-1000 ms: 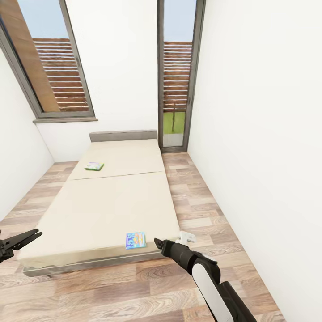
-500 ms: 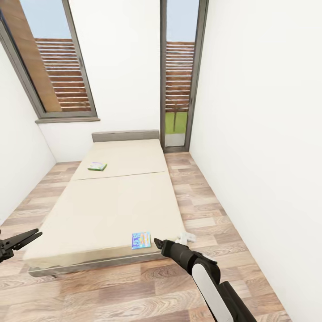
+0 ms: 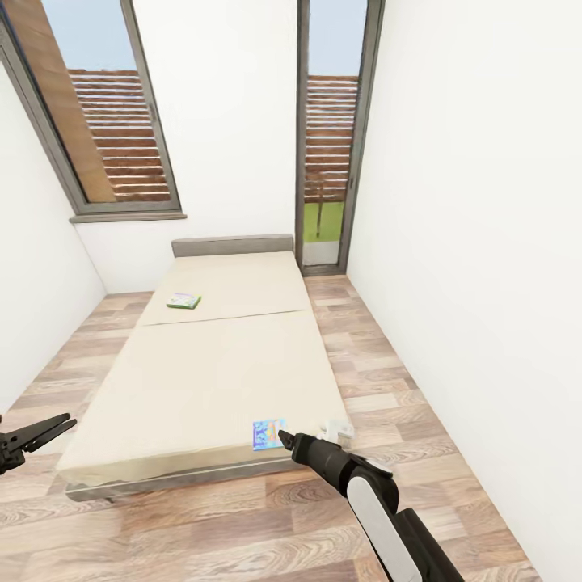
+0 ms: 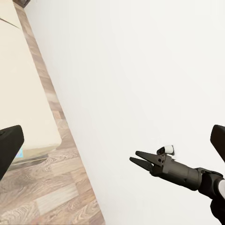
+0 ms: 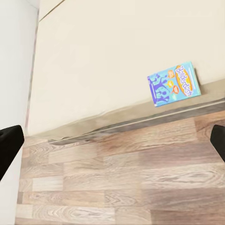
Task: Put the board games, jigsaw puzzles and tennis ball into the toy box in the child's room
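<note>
Two board games lie on the bed (image 3: 202, 364). A green-edged one (image 3: 184, 301) is near the headboard. A blue one (image 3: 268, 433) (image 5: 173, 85) sits at the mattress's foot edge. My right gripper (image 3: 283, 440) hovers open just right of the blue game, over the floor by the bed's foot corner, with nothing between its fingers. My left gripper (image 3: 65, 425) is open and empty at the bed's near left corner. The table, toy box, jigsaw puzzles and tennis ball are out of view.
A white wall (image 3: 469, 242) runs along the right, with a strip of wood floor (image 3: 372, 380) between it and the bed. Tall dark-framed windows (image 3: 113, 121) stand behind the grey headboard (image 3: 233, 245). Floor lies in front of the bed's foot.
The whole picture has shifted, so the camera moved; the bed and both games now sit further right in it. The blue game appears closer to my right gripper. Both grippers keep their pose.
</note>
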### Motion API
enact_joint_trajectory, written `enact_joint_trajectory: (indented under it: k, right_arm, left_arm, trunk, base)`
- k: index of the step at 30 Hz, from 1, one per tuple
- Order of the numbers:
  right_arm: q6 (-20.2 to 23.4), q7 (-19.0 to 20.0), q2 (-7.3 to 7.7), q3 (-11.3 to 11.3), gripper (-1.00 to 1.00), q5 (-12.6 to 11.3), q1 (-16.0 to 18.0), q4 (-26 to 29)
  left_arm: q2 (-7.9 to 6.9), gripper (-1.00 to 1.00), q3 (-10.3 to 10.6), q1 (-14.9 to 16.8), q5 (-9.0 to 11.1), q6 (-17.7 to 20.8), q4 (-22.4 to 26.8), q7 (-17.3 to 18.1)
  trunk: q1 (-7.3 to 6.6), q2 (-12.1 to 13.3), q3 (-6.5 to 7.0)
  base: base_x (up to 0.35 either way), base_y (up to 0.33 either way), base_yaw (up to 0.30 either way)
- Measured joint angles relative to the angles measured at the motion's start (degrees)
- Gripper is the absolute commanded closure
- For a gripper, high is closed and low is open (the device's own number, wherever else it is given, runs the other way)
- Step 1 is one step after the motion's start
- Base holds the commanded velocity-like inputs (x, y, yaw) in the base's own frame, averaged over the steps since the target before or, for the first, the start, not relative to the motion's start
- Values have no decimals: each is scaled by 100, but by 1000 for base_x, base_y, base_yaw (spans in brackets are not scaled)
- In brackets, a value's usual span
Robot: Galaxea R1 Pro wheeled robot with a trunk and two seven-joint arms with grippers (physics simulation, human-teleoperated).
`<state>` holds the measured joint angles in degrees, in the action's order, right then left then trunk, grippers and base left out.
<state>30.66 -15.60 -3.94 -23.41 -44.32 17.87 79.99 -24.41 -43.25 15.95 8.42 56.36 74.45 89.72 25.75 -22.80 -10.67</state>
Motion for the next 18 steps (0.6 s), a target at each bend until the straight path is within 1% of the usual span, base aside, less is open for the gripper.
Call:
enact_joint_trajectory:
  k: [5, 12, 18]
  right_arm:
    - [-6, 0, 0, -1, -100, 1, 0, -1]
    - [-3, 1, -1, -1, -100, 1, 0, -1]
    - [-8, 0, -1, -1, -100, 1, 0, 1]
  left_arm:
    - [-1, -100, -2, 0, -3, 3, 1, 0]
    - [-1, -100, -2, 0, -4, 2, 2, 0]
    - [-1, -100, 1, 0, -2, 1, 1, 0]
  trunk:
    - [0, 0, 0]
    - [0, 0, 0]
    - [0, 0, 0]
  base:
    - [0, 141, 0]
    - [0, 229, 0]
    - [1, 192, 0]
